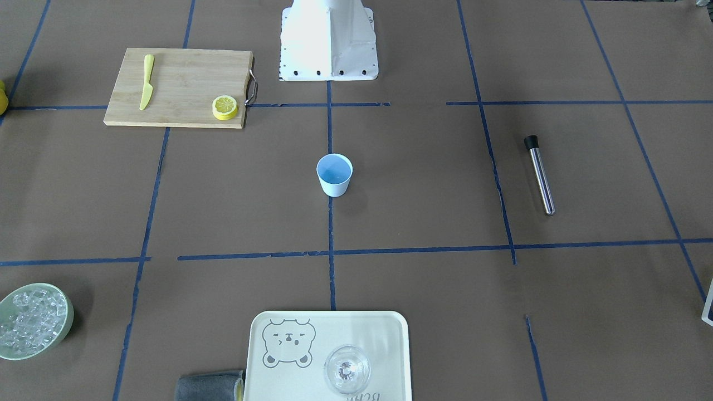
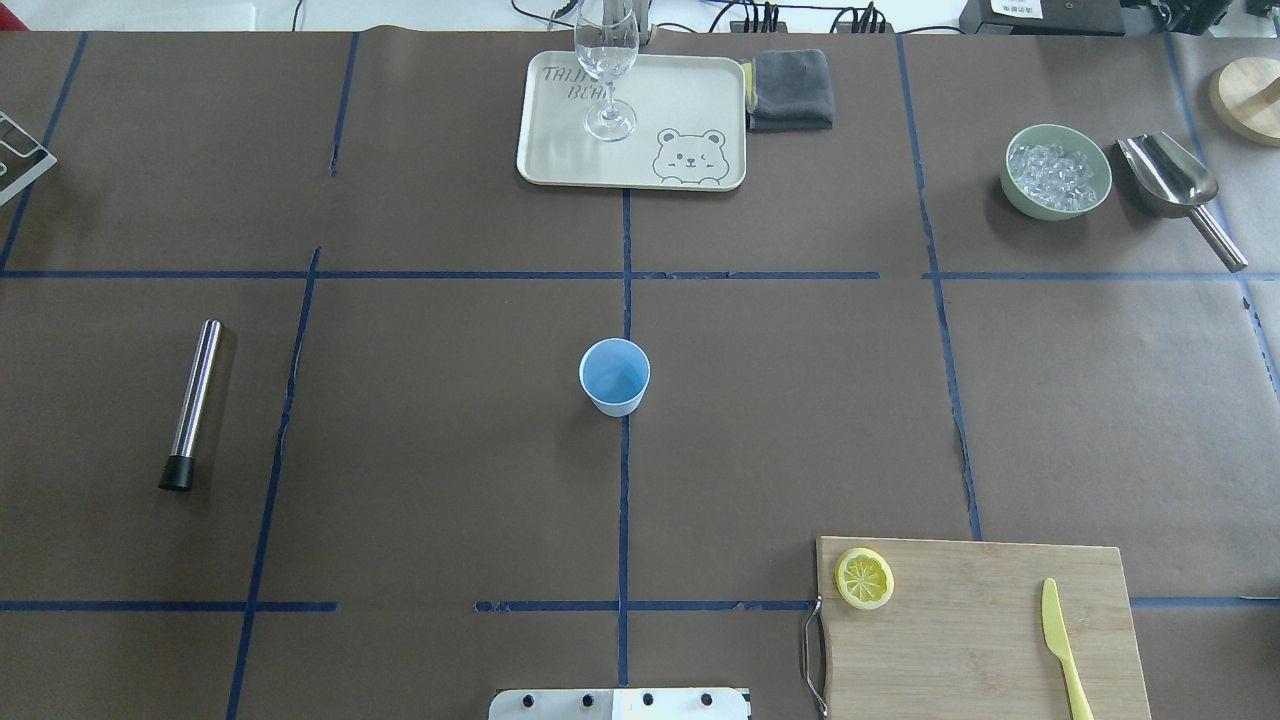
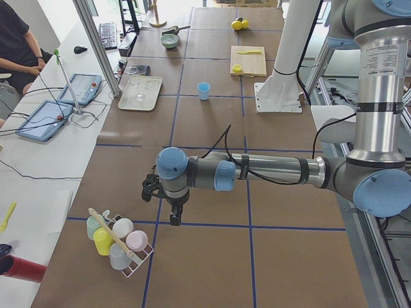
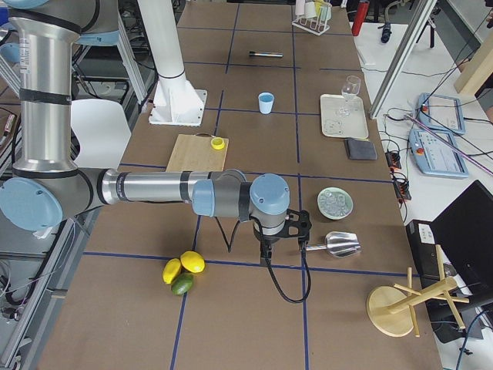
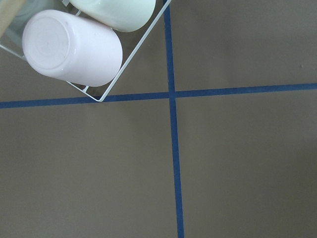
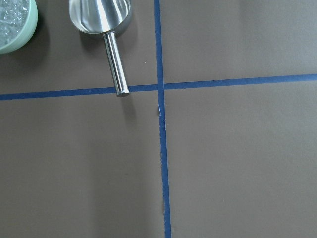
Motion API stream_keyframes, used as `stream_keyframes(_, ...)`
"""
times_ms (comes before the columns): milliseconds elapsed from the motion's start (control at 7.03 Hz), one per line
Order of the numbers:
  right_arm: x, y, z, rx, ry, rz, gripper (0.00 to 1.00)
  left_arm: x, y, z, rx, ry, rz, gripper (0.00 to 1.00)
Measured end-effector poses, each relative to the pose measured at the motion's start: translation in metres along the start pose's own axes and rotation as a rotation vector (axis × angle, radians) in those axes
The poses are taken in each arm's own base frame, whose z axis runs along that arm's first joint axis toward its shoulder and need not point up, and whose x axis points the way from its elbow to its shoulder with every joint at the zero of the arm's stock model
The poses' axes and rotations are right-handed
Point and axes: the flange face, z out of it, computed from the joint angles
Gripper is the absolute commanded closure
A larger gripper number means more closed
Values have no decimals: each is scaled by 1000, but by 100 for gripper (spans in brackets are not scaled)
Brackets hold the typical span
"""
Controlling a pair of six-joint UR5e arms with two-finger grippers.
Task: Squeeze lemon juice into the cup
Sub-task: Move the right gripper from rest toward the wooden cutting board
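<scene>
Both grippers hang well away from the work, and neither holds anything that can be seen. The left gripper (image 3: 172,215) shows only in the left side view, at lower centre, pointing down at the brown table just beside a wire rack of pastel cups (image 3: 119,242). The right gripper (image 4: 302,231) shows only in the right side view, at centre, pointing down near a metal scoop (image 4: 339,244). Neither wrist camera shows its own fingers, so how far each gripper is open cannot be told.

The lemon (image 2: 865,577) lies cut face up at the upper left corner of a wooden cutting board (image 2: 980,640), in the lower right of the overhead view. A yellow knife (image 2: 1062,645) lies on the same board, well apart from it. The cup (image 2: 614,376) stands upright at the centre of the overhead view, on a blue tape line, its blue inside looking bare. Lemon and cup are well apart.

By this layout the task has not begun. The lemon looks untouched and no arm is near it. All steps appear to remain: reaching the board, grasping the lemon, carrying it above the cup's mouth and squeezing. The lemon lies on the robot's right side, so the right arm seems the likelier one to fetch it.
</scene>
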Motion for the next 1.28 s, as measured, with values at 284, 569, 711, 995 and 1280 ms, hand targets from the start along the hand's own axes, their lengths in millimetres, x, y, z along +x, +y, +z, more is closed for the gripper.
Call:
stream_keyframes(284, 0, 0, 0, 0, 0, -4, 0, 2, -1, -2, 4, 0, 2, 0)
stream_keyframes(569, -22, -9, -10, 18, -7, -38, 0, 5, -2, -5, 10, 1, 6, 0)
stream_keyframes(711, -58, -18, -20, 35, -3, -105, 0, 7, -3, -7, 15, 2, 11, 0)
stream_keyframes(995, -107, -25, -23, 43, -17, -182, 0, 14, -8, -13, 32, 4, 26, 0)
stream_keyframes(1280, -171, -22, -4, 36, -35, -140, 0, 34, -13, -30, 68, -5, 73, 0)
